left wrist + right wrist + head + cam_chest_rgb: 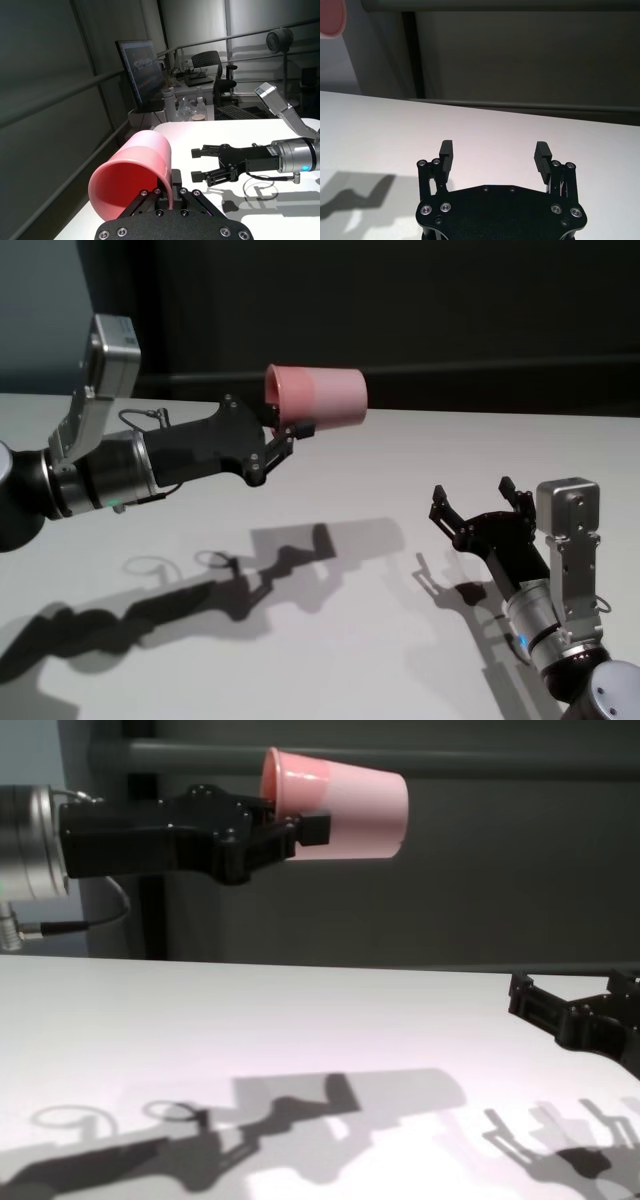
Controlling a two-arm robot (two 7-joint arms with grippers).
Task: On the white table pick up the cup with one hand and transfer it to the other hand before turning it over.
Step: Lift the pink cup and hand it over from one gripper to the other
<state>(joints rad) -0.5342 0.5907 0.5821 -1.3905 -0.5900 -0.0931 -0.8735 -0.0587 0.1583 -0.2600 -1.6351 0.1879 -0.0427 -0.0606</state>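
- An office-like robot lab: a plain white table (280, 135) set up as a test bench.
- Behind it, a desk with a monitor (141, 72), keyboard (235, 112), bottles and an office chair (212, 67).
- A fan (279, 39) stands near dark panelled walls.

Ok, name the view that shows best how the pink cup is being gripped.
The left wrist view: the left end effector pinches the pink cup by its rim wall, one finger inside the open mouth. The head view and chest view show the cup sideways in the air; the right wrist view catches only a pink edge.
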